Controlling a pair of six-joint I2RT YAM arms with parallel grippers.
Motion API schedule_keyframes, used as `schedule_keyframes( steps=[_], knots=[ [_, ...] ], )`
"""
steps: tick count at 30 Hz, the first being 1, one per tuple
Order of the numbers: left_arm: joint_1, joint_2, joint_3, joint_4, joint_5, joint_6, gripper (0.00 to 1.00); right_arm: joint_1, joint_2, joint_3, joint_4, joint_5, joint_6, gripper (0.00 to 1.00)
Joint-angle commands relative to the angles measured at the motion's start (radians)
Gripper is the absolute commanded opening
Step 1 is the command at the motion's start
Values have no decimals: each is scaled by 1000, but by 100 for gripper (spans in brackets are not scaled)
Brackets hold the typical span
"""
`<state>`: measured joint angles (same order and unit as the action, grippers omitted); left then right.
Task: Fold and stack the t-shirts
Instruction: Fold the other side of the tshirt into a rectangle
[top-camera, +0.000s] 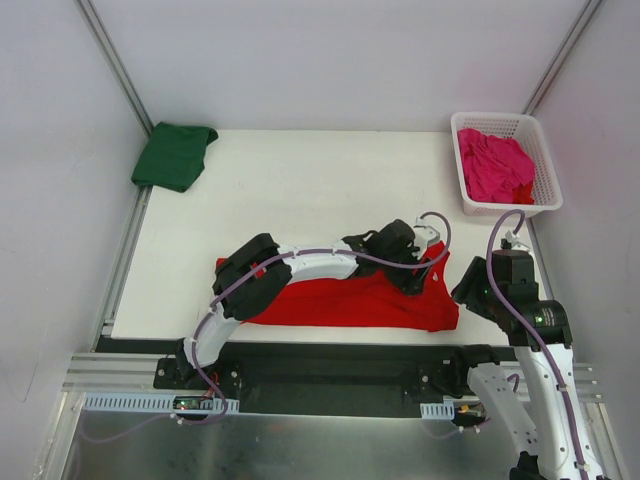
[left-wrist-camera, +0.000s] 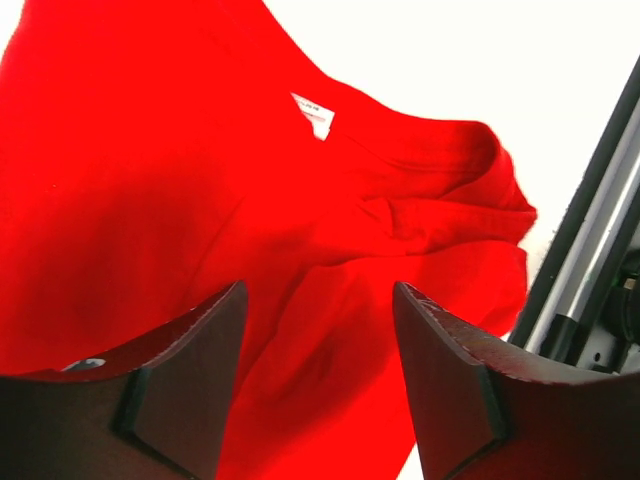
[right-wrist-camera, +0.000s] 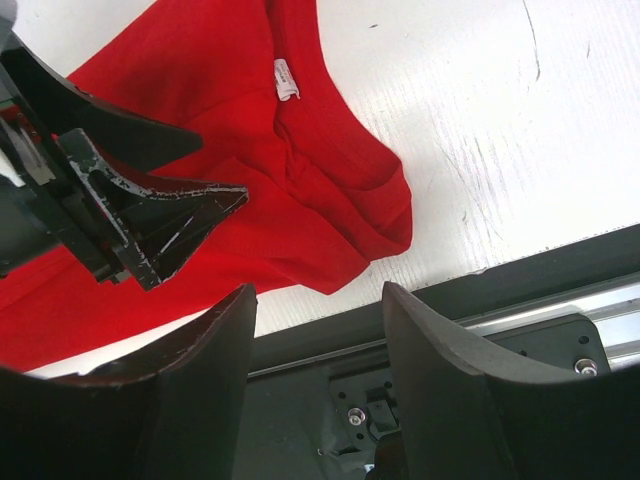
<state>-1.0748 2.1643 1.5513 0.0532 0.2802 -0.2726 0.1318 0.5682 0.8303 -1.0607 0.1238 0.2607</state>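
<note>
The left gripper (left-wrist-camera: 320, 300) hovers partly open, nothing between its jaws. The red t-shirt (left-wrist-camera: 200, 180) lies spread right beneath its fingertips, the neck label (left-wrist-camera: 313, 115) just ahead. The right gripper (right-wrist-camera: 318, 300) is likewise parted and empty above the table's (right-wrist-camera: 520, 120) near edge, with the shirt's bunched corner just ahead of it. The green t-shirt (top-camera: 175, 155) and pink t-shirt (top-camera: 493, 165) lie well away. Pinching only one layer of that bunched cloth would likely skew the fold, and the two grippers, so near each other, could clash.
</note>
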Motion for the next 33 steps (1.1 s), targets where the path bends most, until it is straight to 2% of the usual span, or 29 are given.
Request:
schedule_keyframes(
  steps=[1,14,17,19,20,21,22,23,33],
  knots=[
    [-16,28,33,27,22,16,58,5,-10,36,-25,13,12,57],
    [-30,28,38,27,30,7,57,5,-14,29,-27,14,14,57],
    [-31,29,46,27,30,4,54,5,-14,27,-27,14,14,57],
    [-31,32,49,27,30,3,41,3,-14,27,-25,14,12,57],
    [-33,32,52,27,28,-2,31,5,-16,29,-25,13,14,57],
    [-33,35,53,27,28,0,11,5,-16,27,-27,11,14,57],
    [-33,35,53,27,28,-5,3,5,-16,27,-27,13,12,57],
    [-33,37,52,27,28,-7,0,5,-16,26,-27,13,14,57],
    [-33,-23,20,25,10,-10,0,5,-11,24,-25,13,15,58]
  ],
)
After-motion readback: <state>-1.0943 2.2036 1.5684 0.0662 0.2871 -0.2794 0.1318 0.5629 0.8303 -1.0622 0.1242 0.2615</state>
